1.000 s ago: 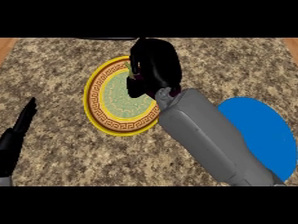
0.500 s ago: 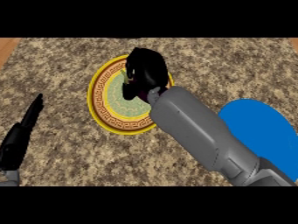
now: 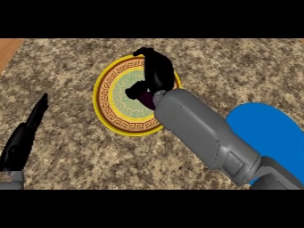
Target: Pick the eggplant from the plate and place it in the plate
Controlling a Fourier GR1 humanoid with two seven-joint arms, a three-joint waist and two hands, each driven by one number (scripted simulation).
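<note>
Eggplant (image 3: 145,99): only a small dark purple patch shows, at the right-hand part of the patterned plate (image 3: 112,104), under the right hand (image 3: 155,73). Long axis and pointing direction cannot be told; most of the body is hidden by the hand and wrist.

Patterned plate: yellow rim, key-pattern band, pale green centre. Its left half lies bare; its right rim is covered by the hand and forearm. Speckled worktop (image 3: 68,67) shows on every visible side of it.

Blue plate (image 3: 282,133): plain, well apart to the right, lower in the view, partly crossed by the grey right forearm; its upper and right parts are uncovered. A strip of bare worktop lies between the two plates.

Right hand: black, over the patterned plate's right side, fingers (image 3: 147,53) opened away from the eggplant, forearm running diagonally from the lower right.

Left hand (image 3: 24,136): at the lower left edge, edge-on, fingers straight and relaxed, pointing up the view, holding nothing, clear of both plates.

Wooden strips show at the far left and right corners.
</note>
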